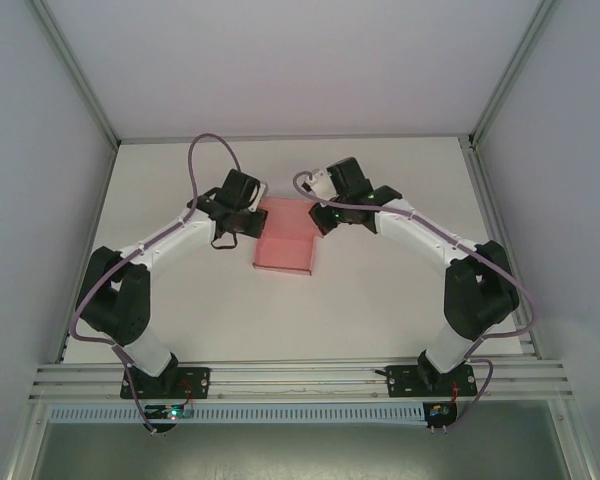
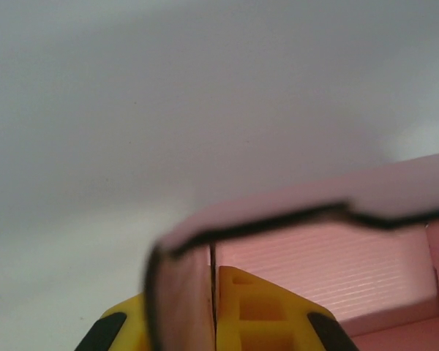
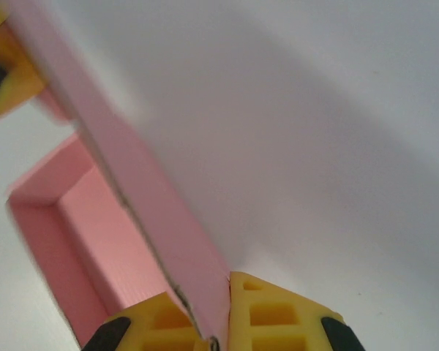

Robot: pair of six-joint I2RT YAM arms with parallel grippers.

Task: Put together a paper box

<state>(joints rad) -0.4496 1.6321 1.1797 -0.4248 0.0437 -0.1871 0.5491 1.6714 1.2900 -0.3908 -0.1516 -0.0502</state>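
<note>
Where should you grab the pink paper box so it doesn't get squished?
Grab the pink folded paper box by its thin flat far panel, coming from its two ends, a finger on each face. The hollow tray would probably squash; the flat panel won't. The left pincer and right pincer pinch it this way.

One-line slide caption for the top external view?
Both arms meet at the partly folded pink paper box on the white table, left gripper and right gripper each pinching its far edge.
</note>
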